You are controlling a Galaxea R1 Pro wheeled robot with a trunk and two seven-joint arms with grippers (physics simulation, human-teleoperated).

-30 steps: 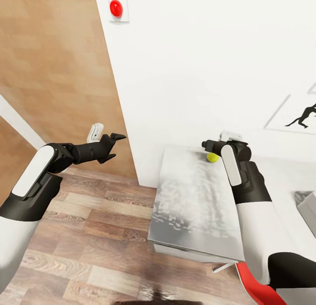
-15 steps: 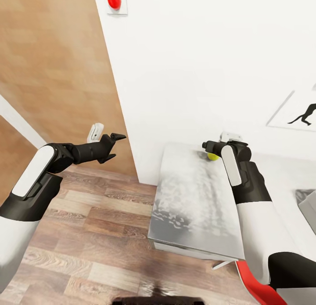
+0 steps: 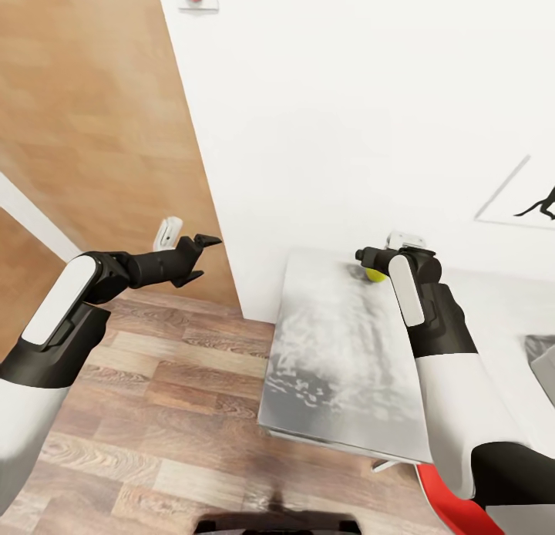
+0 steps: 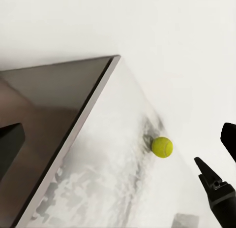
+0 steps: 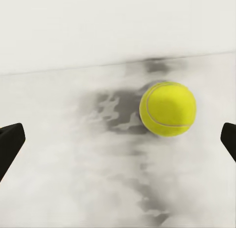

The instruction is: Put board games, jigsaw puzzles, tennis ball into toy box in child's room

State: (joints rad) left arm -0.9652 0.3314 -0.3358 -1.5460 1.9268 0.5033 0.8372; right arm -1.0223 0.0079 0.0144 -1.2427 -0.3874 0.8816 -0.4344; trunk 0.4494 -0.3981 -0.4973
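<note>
The tennis ball (image 5: 168, 109) is seen at the counter's (image 3: 339, 365) far edge by the wall, just ahead of the right gripper (image 5: 118, 139), fingers spread and empty. The pickup is judged under way; a short advance and closure are called for

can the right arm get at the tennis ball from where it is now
Probably yes: the right claw hangs open just above the tennis ball, which lies free on the table by the wall.

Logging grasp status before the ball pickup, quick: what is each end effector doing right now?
Left end effector: open, holding nothing, out over the floor.
Right end effector: open, holding nothing; the tennis ball lies on the table ahead of its fingers.
</note>
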